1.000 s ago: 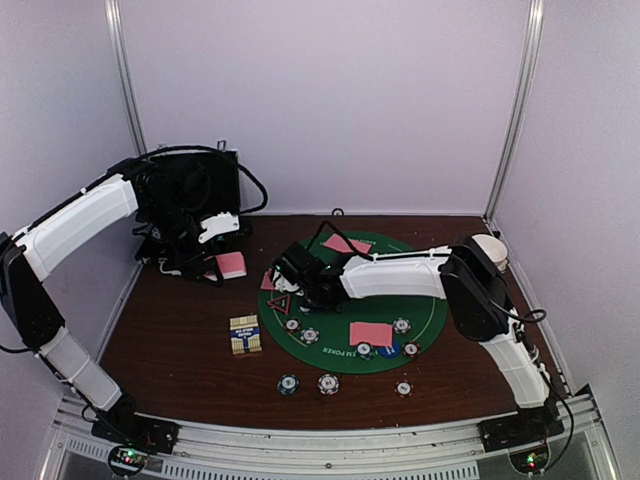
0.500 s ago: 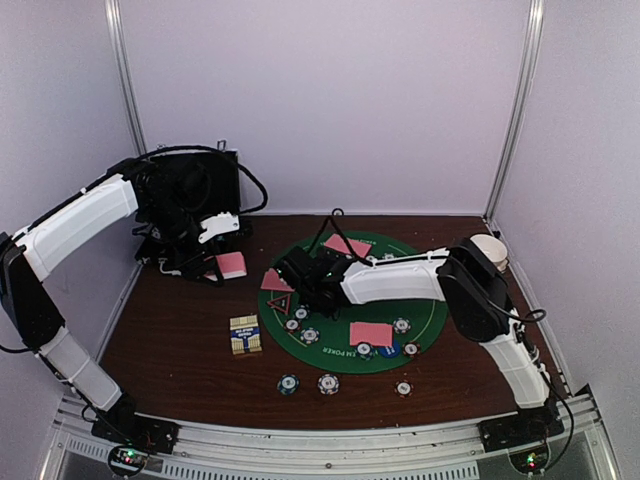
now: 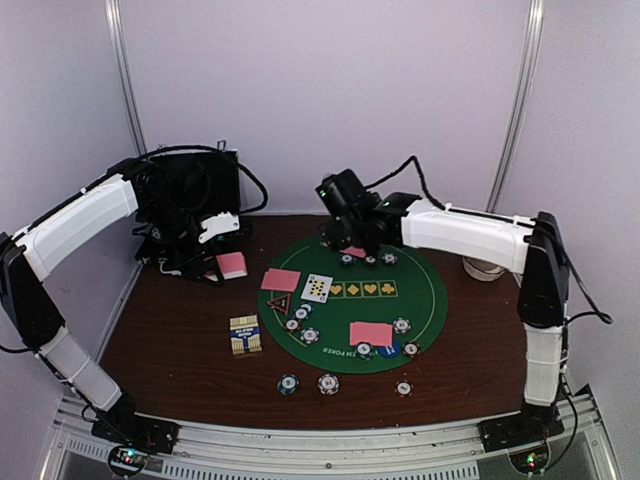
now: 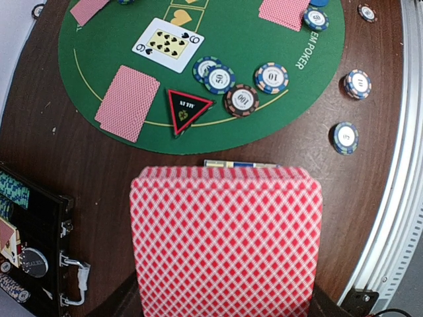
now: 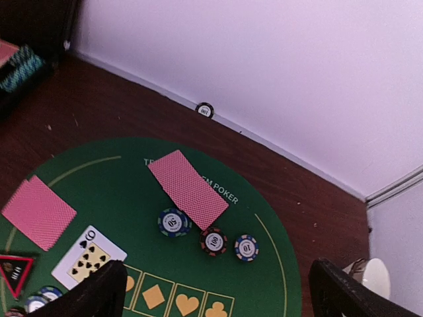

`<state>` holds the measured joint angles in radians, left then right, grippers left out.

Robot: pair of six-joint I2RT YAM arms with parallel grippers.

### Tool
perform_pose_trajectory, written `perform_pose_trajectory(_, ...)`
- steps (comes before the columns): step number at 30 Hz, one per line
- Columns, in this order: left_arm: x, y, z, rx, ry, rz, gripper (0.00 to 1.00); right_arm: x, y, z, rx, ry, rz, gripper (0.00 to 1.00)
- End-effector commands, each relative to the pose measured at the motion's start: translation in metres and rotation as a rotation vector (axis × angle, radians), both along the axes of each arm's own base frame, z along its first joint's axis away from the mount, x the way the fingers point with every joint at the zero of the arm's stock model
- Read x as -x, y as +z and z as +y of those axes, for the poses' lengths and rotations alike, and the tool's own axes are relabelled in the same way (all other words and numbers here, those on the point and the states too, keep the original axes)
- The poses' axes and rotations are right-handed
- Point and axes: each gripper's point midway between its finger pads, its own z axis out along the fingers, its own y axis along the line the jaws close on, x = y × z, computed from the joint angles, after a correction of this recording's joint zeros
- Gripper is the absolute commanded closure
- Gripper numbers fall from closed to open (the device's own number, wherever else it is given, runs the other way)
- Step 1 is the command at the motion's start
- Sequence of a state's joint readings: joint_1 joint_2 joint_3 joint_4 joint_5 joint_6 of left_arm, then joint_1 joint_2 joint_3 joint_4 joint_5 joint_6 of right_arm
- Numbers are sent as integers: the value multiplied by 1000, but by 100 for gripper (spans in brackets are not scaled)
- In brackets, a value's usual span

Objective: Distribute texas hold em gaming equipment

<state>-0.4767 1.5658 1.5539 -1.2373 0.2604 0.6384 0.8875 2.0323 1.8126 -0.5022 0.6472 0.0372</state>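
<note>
While clamping the pink-backed deck (image 4: 225, 238) in the left gripper (image 3: 222, 266), hovering over the brown tabletop (image 3: 170, 330) just left of the green mat (image 3: 420, 290), beside the black case (image 4: 36, 228). Farther in, showing a face-up nine of spades (image 3: 317, 287) at the left end of the yellow slot row (image 3: 362, 289). Farthest, hanging the right gripper (image 5: 218, 297) spread wide and holding nothing above the far face-down card (image 5: 188, 189) (three chips (image 5: 213, 241) just beside it). Judging the deck as lying nearer and to that claw's left, well apart across the mat.

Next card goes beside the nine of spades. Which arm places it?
Right, probably: the right end effector is open and empty above the green mat, near the nine of spades; the left end effector is shut on the deck, off the mat.
</note>
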Motion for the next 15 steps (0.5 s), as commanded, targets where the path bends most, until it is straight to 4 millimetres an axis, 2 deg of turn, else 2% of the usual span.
perform_pose_trajectory(1, -4, 10, -4, 32, -13, -23, 100, 16, 20, -7, -445, 50, 206, 0)
perform_pose_trajectory(8, -6, 9, -5, 35, -13, -20, 100, 81, 35, 68, -940, 361, 638, 1)
perform_pose_trajectory(15, -7, 10, -7, 42, -14, -22, 100, 120, 28, 104, -1210, 413, 959, 1)
